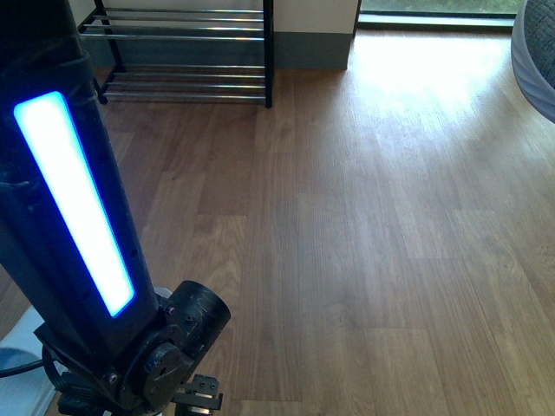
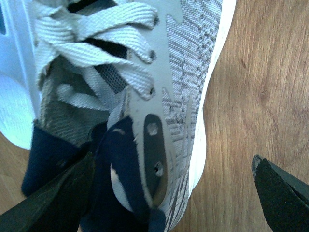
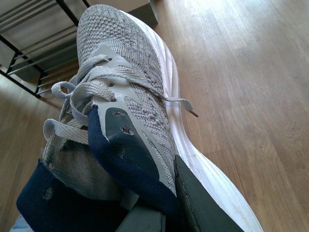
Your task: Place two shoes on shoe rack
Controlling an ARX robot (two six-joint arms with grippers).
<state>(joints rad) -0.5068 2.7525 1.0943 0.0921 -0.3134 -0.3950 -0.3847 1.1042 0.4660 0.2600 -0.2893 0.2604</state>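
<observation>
Wood floor (image 1: 364,243) ahead of me, brown planks running off to the wall. A bright sun patch (image 1: 425,74) glares on it below the window frame (image 1: 434,19). Grey skirting (image 1: 312,50) lines the wall's foot. Far right, a grey rounded thing (image 1: 538,52), cut off; can't tell what.

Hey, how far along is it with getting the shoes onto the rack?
Nothing looks done yet: the shoe rack shelves seen in the front view hold no shoes. In hand: the right gripper is clamped on a grey sneaker at its collar, toe toward the rack; the left gripper stands open astride the other sneaker, not gripping it. Left: close that grip, carry both over and set them on a shelf.
</observation>
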